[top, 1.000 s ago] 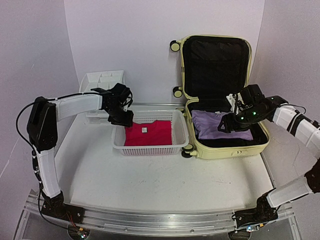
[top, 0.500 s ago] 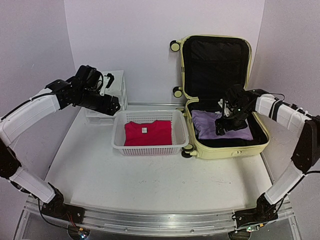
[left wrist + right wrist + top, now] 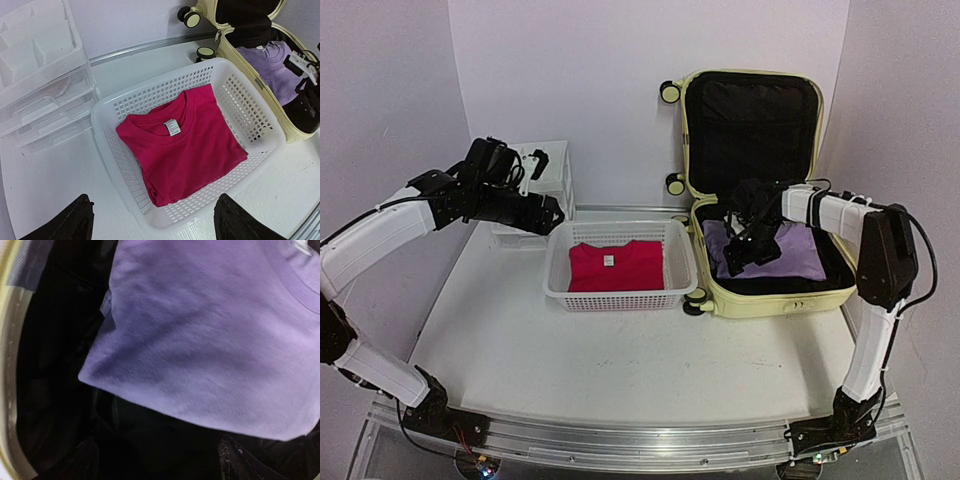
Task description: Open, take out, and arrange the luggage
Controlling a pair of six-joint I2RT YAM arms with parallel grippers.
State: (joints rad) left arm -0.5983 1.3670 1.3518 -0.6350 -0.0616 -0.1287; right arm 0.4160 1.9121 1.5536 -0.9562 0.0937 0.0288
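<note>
Since half a second ago, the right gripper (image 3: 742, 256) has slid toward the left of the frame across the lower half of the luggage (image 3: 775, 297). It now hangs over the left part of a folded purple shirt (image 3: 798, 250) lying inside. In its wrist view both fingertips sit wide apart at the bottom corners. Only black lining lies between them, and the shirt's lower edge is just above. This gripper is open and holds nothing.

The left arm has barely shifted. The left gripper (image 3: 548, 212) hovers in the left half of the top view, between a white drawer unit (image 3: 535, 160) and the upper left corner of a white mesh basket (image 3: 620, 298). Its fingers are spread wide and empty. Its camera looks down on a red shirt (image 3: 185, 150) folded flat in the basket, with a white label at the collar.

The pale yellow luggage lies open on the desk (image 3: 640, 370), right of centre in the top view and just beside the basket's right side. Its black-lined lid stands upright against the back wall, and its wheels are on the left side.
</note>
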